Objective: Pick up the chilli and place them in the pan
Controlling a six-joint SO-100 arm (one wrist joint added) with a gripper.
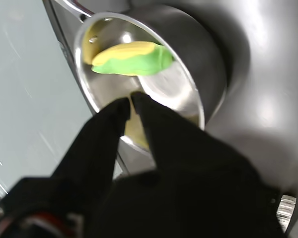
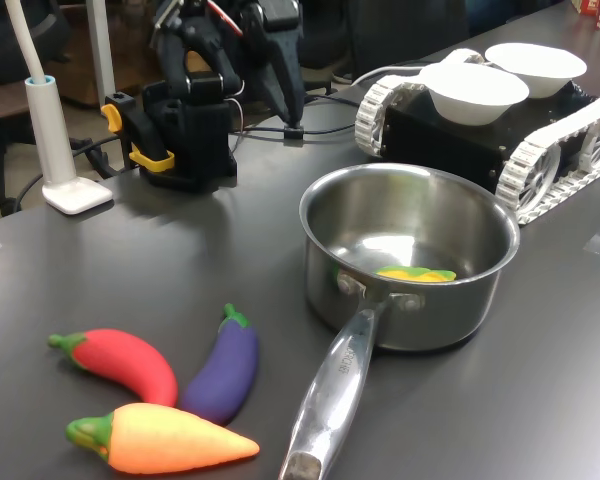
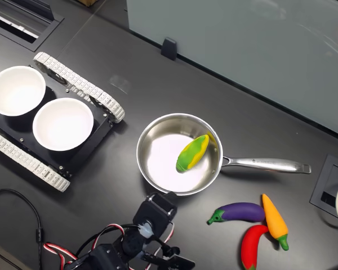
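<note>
Black gripper [image 1: 130, 101] in the wrist view holds nothing, its 2 fingertips nearly touching above the pan [image 1: 198, 59], which contains a yellow-green corn toy [image 1: 134, 58].

From the first exterior view, the chilli [image 2: 125, 362] lies on the dark table [image 2: 540, 400] beside an aubergine [image 2: 225, 365] and carrot [image 2: 160, 440], at the pan's left.

From the second exterior view, 2 white bowls [image 3: 62, 124] sit on a tracked vehicle [image 3: 79, 90].

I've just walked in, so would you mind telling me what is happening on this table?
The arm is drawn back near its base, its gripper shut and holding nothing. The chilli lies untouched on the table beside an aubergine and a carrot. The pan holds only a toy corn cob.
</note>
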